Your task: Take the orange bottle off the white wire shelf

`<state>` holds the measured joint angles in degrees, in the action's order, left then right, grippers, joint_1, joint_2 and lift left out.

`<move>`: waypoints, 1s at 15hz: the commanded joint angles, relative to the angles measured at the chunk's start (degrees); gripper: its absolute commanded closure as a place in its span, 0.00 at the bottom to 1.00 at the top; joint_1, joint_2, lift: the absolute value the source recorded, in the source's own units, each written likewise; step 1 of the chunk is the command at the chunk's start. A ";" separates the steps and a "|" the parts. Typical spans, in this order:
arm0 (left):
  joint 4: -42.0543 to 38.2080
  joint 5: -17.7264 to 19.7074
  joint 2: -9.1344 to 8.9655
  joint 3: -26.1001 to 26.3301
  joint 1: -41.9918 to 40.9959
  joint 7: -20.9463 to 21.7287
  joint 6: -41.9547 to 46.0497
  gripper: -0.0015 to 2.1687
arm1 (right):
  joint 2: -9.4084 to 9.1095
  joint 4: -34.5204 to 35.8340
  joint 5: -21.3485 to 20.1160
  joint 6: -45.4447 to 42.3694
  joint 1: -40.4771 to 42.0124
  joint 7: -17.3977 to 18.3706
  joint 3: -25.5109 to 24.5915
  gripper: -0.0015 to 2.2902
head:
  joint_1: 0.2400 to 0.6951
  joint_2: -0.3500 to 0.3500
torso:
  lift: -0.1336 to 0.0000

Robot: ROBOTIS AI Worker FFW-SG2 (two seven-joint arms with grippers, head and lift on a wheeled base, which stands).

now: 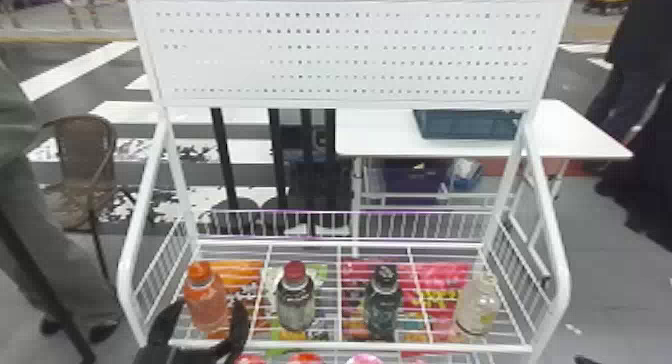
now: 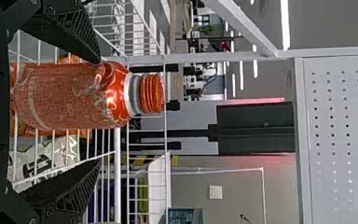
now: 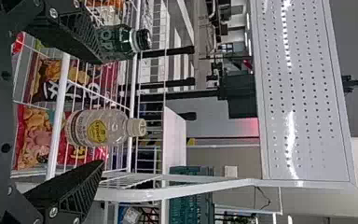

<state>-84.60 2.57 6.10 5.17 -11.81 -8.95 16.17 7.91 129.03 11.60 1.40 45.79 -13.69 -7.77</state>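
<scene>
- Orange all over, the bottle (image 1: 206, 313) stands upright near the left end of the white wire shelf (image 1: 350, 346).
- Black and wide apart, the two fingers of the left gripper (image 1: 209, 304) are around the orange bottle, one on each side. One tip is very near it; I can't tell if they touch.
- Pale squiggly writing runs on the orange bottle's skin, too blurry to read.
- A yellow badge sits on the label of the clear bottle (image 3: 100, 127), with tiny print.
- Big light letters mark the snack bags (image 3: 51, 84) seen through the wires, partly covered by them.
- The right gripper (image 1: 583, 359) is cut off at the head view's bottom edge, just a dark tip. In its wrist view, its fingers are spread wide, with the clear bottle farther off between them.
- A red-capped bottle (image 1: 295, 303) and a black-capped bottle (image 1: 382, 303) stand in the middle.
- Red and pink round things (image 1: 306, 359) peek out at the bottom, mostly cut off.
- Thin white wires make the shelf, with smooth round bars at the sides. The flat white board (image 1: 225, 78) above has rows of little holes.
</scene>
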 commanded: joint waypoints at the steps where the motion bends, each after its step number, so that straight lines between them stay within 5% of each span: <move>1: 3.21 -0.28 0.05 -0.16 2.40 -0.01 0.57 0.07 | 0.09 0.17 0.00 0.14 0.35 0.06 -0.23 0.06 | 0.57 0.50 | 1.00; 8: 12.97 -0.72 0.23 0.10 9.87 0.07 0.74 0.07 | 0.17 1.40 0.00 -0.03 2.46 -0.03 -1.81 0.06 | 0.57 0.50 | 1.00; 11: 12.17 -0.11 0.32 -0.25 8.99 -0.63 1.62 0.24 | 0.26 1.40 0.00 -0.03 2.64 -0.03 -1.81 0.06 | 0.57 0.50 | 1.00; 13: 9.98 0.33 0.41 -0.34 7.32 -1.07 2.15 0.45 | 0.35 1.32 0.00 -0.03 2.38 -0.03 -1.54 0.06 | 0.57 0.50 | 1.00; 15: 6.81 0.77 0.41 -0.43 5.74 -1.07 1.97 0.45 | 0.35 1.23 -0.09 -0.03 2.11 -0.03 -1.28 0.06 | 0.57 0.50 | 1.00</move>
<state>-75.60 3.08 6.50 4.81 -4.86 -10.07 18.26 8.25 130.33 11.53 1.37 48.06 -13.71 -9.25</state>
